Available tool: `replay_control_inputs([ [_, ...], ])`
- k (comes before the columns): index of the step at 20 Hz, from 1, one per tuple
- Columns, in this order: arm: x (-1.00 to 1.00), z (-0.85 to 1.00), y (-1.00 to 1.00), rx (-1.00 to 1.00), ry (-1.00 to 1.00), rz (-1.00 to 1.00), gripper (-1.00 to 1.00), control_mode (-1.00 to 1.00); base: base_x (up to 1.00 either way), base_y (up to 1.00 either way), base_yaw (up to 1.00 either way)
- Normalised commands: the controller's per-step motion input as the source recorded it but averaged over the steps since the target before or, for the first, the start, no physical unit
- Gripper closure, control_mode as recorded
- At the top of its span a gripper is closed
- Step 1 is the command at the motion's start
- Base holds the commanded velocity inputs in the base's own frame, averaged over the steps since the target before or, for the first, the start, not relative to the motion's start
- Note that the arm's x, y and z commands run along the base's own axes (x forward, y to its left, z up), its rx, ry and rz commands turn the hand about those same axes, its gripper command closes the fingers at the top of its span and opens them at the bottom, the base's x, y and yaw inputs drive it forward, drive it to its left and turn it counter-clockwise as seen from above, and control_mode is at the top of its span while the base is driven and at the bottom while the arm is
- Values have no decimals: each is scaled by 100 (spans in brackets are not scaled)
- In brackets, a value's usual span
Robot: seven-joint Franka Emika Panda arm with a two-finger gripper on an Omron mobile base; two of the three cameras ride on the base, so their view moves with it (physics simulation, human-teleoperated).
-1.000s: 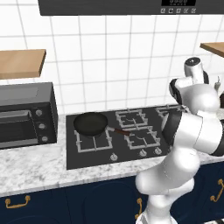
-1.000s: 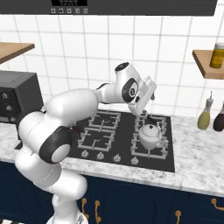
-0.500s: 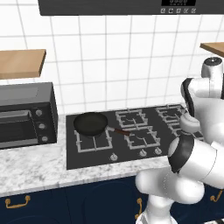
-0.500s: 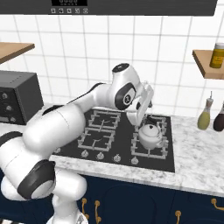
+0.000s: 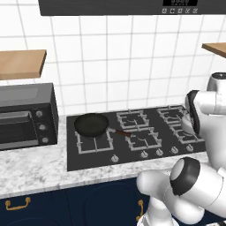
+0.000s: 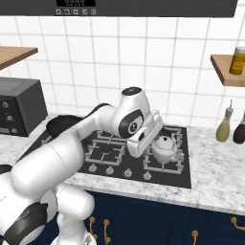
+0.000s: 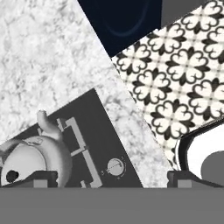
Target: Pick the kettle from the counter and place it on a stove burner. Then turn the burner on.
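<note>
Tabletop (image 6: 210, 179): grey-white speckled marble, thick front edge, running over dark navy cabinets (image 5: 66, 205) with brass handles. White tiled wall behind.

Cooktop (image 5: 99, 161): black glass, set into the tabletop, several square grey grates, row of small silver knobs along its front edge.

Toaster oven (image 5: 26, 115): dark, stands on the tabletop just left of the cooktop in the left base view.

Robot arm (image 6: 72, 148): white, reaches from the lower left of the right base view across the cooktop; wrist sits over the right-hand grates.

Frying pan (image 5: 92, 125): black, on the rear left grate, handle pointing right toward the middle of the cooktop.

Kettle (image 6: 164, 147): silver-white, squat, upright on the front right stove burner (image 6: 178, 160). Small dark knob on top of the lid. In the hand view it lies at the lower left, spout up, beside a grate bar, with one silver knob (image 7: 114, 166) to its right on the glass.

Bottles (image 6: 224, 128): two, on the tabletop right of the cooktop, near the wall; one greenish, one dark. A yellowish jar (image 6: 237, 60) stands on the wooden shelf above them.

Hand (image 7: 111, 177): fingertips (image 7: 41, 178) spread wide at the bottom corners of the hand view, nothing between them. The left tip overlaps the kettle's body in that view; contact cannot be told. Patterned floor tiles show beyond the tabletop edge.
</note>
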Motion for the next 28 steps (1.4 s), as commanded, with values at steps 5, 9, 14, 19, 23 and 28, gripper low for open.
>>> replay_control_inputs([
  [5, -3, -6, 28, 7, 30, 47, -100, -100, 0, 0, 0],
  [9, -1, -18, 0, 8, 17, 83, -100, -100, 0, 0, 0],
  [14, 0, -55, 0, 17, 20, 82, -100, -100, 0, 0, 0],
  [19, 20, -53, -12, 16, 4, 73, -100, -100, 0, 0, 0],
  [23, 42, -34, -53, 2, -1, 63, -100, -100, 0, 0, 0],
  [28, 21, -43, -27, 0, 0, 46, -100, -100, 0, 0, 0],
])
